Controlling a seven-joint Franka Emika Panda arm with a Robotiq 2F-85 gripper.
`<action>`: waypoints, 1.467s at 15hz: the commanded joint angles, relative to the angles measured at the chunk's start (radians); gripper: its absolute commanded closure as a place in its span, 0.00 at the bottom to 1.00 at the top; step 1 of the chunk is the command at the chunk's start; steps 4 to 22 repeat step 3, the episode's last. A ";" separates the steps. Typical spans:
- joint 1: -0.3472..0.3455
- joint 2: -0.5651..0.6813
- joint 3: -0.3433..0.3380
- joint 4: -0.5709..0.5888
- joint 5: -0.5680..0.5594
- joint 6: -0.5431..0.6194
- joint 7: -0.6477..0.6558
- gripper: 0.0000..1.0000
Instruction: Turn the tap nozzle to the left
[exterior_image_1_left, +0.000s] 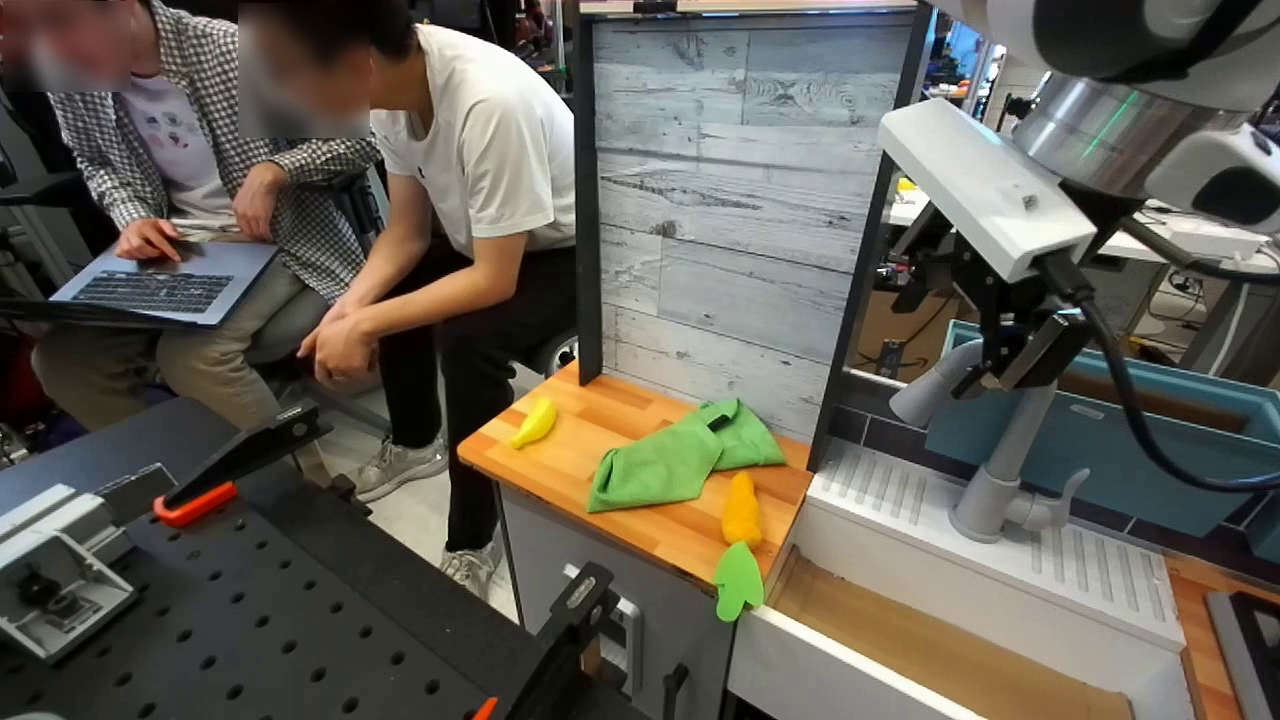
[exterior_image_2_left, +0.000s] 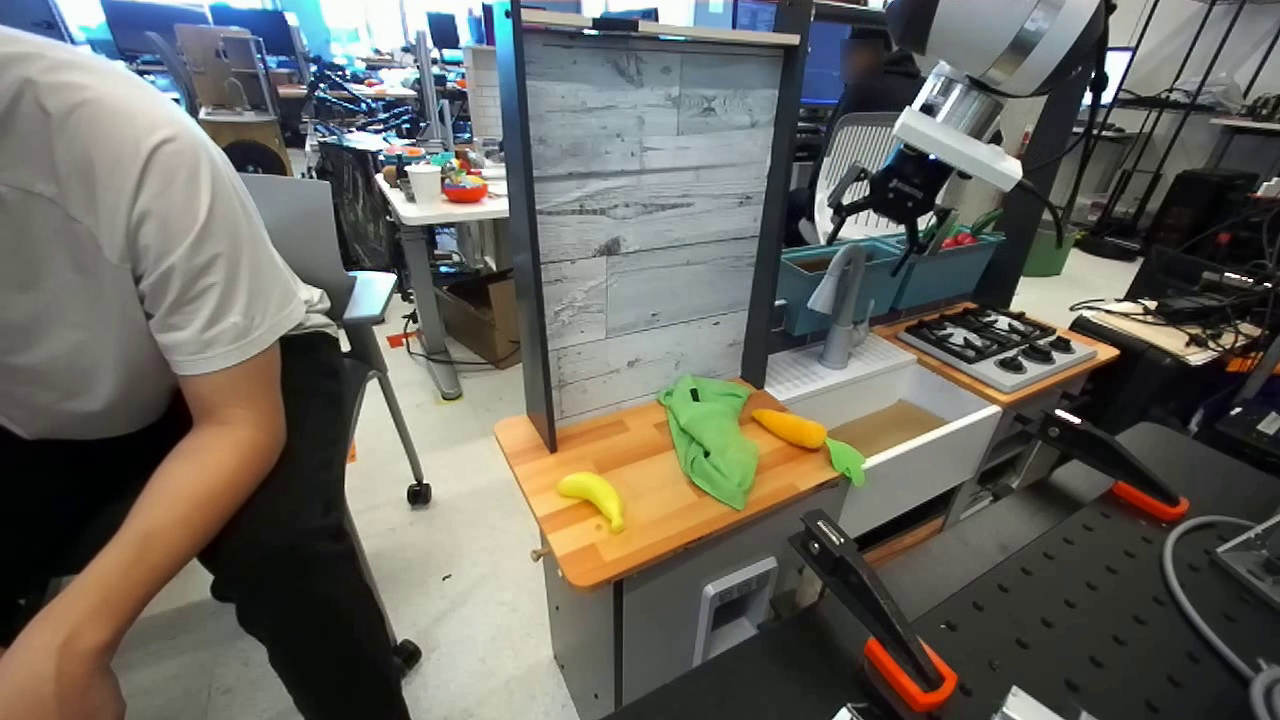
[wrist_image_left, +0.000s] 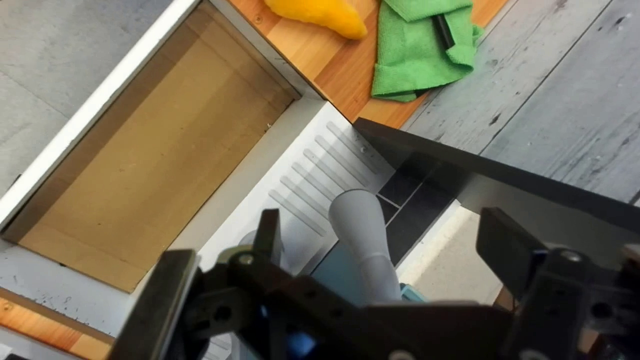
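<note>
Grey arched tubular tap nozzle (wrist_image_left: 365, 242): rises above a white ribbed sink ledge (exterior_image_1_left: 885, 490); in the wrist view its flared mouth and tube show between the fingers (wrist_image_left: 268, 235) of the black two-fingered claw (wrist_image_left: 384, 227).
Claw: spread wide; in both exterior views it is at or just above the nozzle's arch. Whether it touches the tube cannot be told.
Grey round tap base (exterior_image_1_left: 985, 505): carries a small curved grey handle (exterior_image_1_left: 1045, 511) on its side.
Behind the tap: blue rectangular trough (exterior_image_1_left: 1110, 445).
Near the flared mouth: black-edged upright panel of grey wood-patterned planks (exterior_image_1_left: 740, 220).
White rectangular basin (wrist_image_left: 97, 106): flat brown sheet (wrist_image_left: 155, 145) as its floor.
Striped brown wooden bench (exterior_image_1_left: 605, 425): holds a yellow banana (exterior_image_1_left: 536, 424), a crumpled green cloth (exterior_image_1_left: 655, 470) and an orange carrot (exterior_image_1_left: 741, 512), its green leafy top (exterior_image_1_left: 738, 580) reaching past the edge; all well apart from the claw.
</note>
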 joint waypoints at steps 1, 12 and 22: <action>-0.002 -0.013 -0.006 -0.014 0.004 -0.004 -0.013 0.00; -0.003 -0.028 -0.006 -0.033 0.004 -0.004 -0.020 0.00; -0.003 -0.028 -0.006 -0.033 0.004 -0.004 -0.020 0.00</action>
